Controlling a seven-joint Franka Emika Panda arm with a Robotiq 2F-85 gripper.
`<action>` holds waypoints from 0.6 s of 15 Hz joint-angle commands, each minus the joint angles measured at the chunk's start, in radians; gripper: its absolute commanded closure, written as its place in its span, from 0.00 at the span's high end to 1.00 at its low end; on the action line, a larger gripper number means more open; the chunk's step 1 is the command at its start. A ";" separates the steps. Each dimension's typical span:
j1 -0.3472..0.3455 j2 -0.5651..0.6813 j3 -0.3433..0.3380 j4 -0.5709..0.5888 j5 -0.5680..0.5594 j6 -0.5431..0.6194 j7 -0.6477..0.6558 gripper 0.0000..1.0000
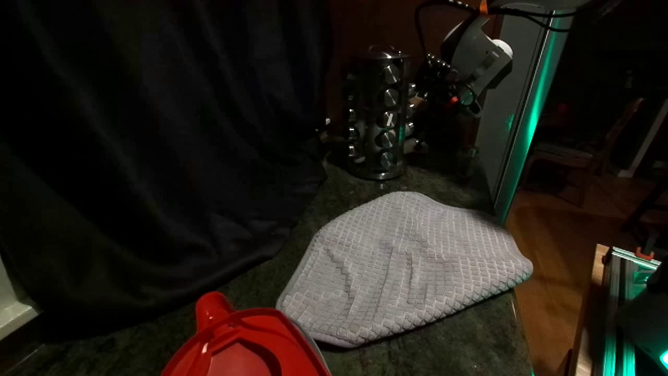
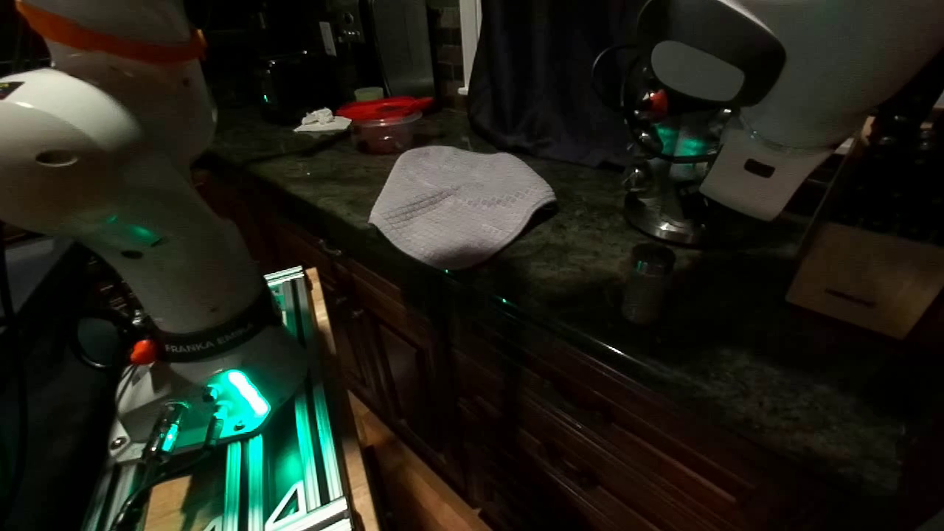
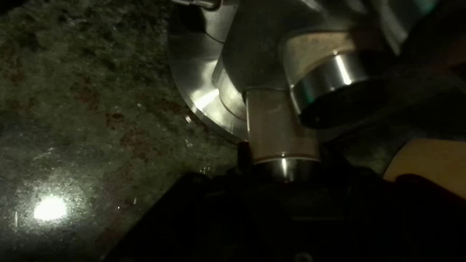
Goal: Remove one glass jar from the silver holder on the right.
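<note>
The kitchen is dim, its mottled stone counter (image 1: 469, 321) barely lit. Far left in an exterior view hangs a black curtain (image 1: 156, 146), followed by a red-lidded container (image 1: 245, 360) and a pale grey cloth (image 1: 396, 271); behind the cloth stands the silver holder (image 1: 371, 109), tall and round. In the wrist view the glass jar (image 3: 282, 125) juts from it near the base, apparently part-way out, its metal lid (image 3: 285, 169) reaching into the gripper (image 3: 285, 160). The gripper seems to pinch that lid end — the finger (image 3: 244, 156) at the view's left lies right up against it, while the opposite one is lost in shadow. To finish the pull well, the robot should draw straight back along the jar's axis, slowly and without twisting, and spare the neighbouring jar (image 3: 327, 80) just right of it; a sideways tug could tip the holder. Rightmost, the arm (image 2: 841, 74) leans in from above — its pale wrist (image 1: 477, 57) slants downward close beside the holder, and the gripper points at the jar roughly end-on.
</note>
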 commanded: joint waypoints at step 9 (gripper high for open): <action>-0.021 -0.028 -0.016 -0.027 0.037 0.013 0.045 0.24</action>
